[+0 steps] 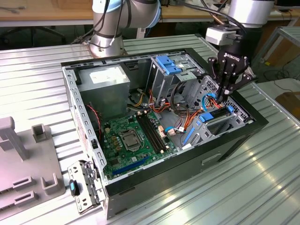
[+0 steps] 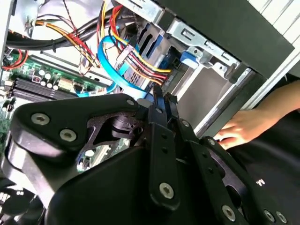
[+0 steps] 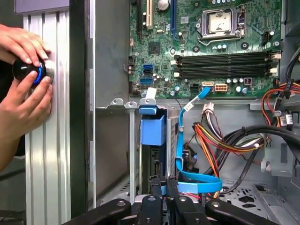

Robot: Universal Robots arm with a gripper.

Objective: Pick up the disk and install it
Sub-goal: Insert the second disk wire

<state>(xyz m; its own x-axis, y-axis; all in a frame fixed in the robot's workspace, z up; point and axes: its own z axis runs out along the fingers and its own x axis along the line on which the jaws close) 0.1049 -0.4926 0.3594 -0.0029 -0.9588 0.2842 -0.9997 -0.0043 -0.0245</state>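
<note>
The disk (image 1: 216, 117), grey metal in a bright blue carrier, sits in the lower drive bay at the open computer case's corner on the exterior view's right. In the first wrist view the carrier's blue end (image 3: 153, 130) stands between the bay's metal walls. My gripper (image 1: 222, 96) hangs just above the disk with its black fingers nearly closed on something thin, most likely the blue cable. In both wrist views the nearly shut fingertips (image 3: 164, 182) (image 2: 158, 96) sit at a flat blue cable (image 3: 197, 183) that loops beside the bay.
The case (image 1: 187, 159) lies open on a ribbed metal table, with motherboard (image 1: 133, 138), power supply (image 1: 103, 82) and a tall bay with a blue bracket (image 1: 168, 64). Wire bundles (image 3: 220, 140) crowd the bay. A person's hands (image 3: 26, 79) grip a knob beside the case. A grey fixture (image 1: 23, 164) stands at the exterior view's left.
</note>
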